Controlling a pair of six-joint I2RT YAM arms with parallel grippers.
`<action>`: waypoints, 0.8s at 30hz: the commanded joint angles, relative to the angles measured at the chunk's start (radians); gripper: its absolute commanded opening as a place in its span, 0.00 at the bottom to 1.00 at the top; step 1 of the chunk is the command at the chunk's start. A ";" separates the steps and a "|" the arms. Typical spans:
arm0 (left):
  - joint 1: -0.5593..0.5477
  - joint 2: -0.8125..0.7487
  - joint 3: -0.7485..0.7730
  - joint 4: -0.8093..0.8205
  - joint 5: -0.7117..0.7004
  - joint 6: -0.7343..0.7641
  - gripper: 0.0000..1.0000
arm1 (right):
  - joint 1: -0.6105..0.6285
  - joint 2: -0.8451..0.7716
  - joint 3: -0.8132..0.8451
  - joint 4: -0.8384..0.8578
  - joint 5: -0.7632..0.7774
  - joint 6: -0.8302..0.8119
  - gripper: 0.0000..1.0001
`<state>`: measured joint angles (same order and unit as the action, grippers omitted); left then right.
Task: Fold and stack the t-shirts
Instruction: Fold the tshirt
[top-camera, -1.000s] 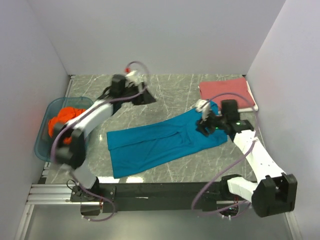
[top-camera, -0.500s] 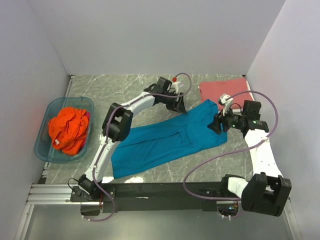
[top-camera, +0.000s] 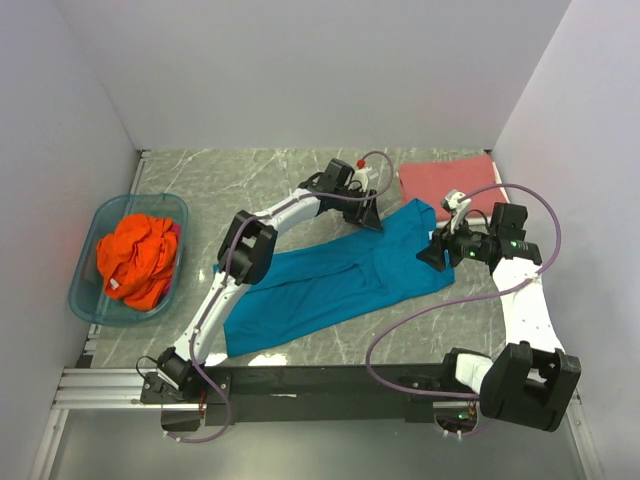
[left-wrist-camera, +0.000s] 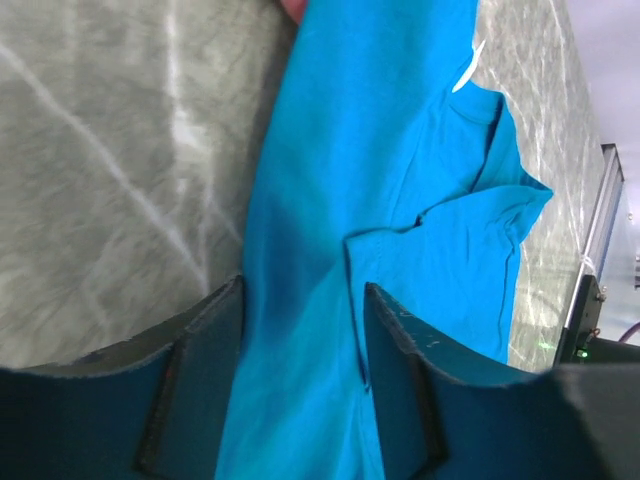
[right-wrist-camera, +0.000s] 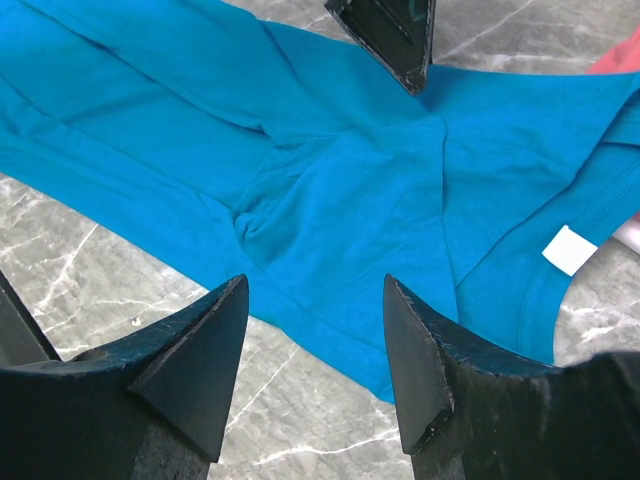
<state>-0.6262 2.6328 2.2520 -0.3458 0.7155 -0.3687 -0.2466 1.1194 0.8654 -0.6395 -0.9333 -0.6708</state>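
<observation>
Your left claw (left-wrist-camera: 302, 290) and your right claw (right-wrist-camera: 315, 285) both hang with fingers apart over the teal shirt (top-camera: 330, 280).

Teal t-shirt (top-camera: 340, 280): spread flat and lengthwise on the tabletop (top-camera: 200, 180), running diagonally from near-left to far-right. Sleeves turned in over the body, soft creases mid-length. Collar at the far-right end, white label (right-wrist-camera: 567, 248) showing inside it.

Dusty red t-shirt (top-camera: 450, 185): folded into a neat flat rectangle in the far right corner, the teal collar end just beside its near-left corner.

Orange t-shirt (top-camera: 138, 258): unfolded, crumpled in a heap inside the translucent blue tub (top-camera: 85, 300) at the left.
</observation>
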 joint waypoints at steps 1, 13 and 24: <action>-0.020 0.045 0.044 0.025 0.028 -0.018 0.55 | -0.016 -0.007 0.043 -0.005 -0.030 -0.007 0.63; -0.020 0.012 0.029 0.036 -0.137 -0.042 0.15 | -0.031 -0.012 0.041 -0.008 -0.039 -0.009 0.63; 0.033 -0.138 -0.127 0.102 -0.307 -0.033 0.00 | -0.034 -0.003 0.040 -0.009 -0.038 -0.015 0.62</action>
<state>-0.6205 2.5919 2.1662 -0.2722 0.4995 -0.4294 -0.2737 1.1191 0.8654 -0.6445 -0.9485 -0.6743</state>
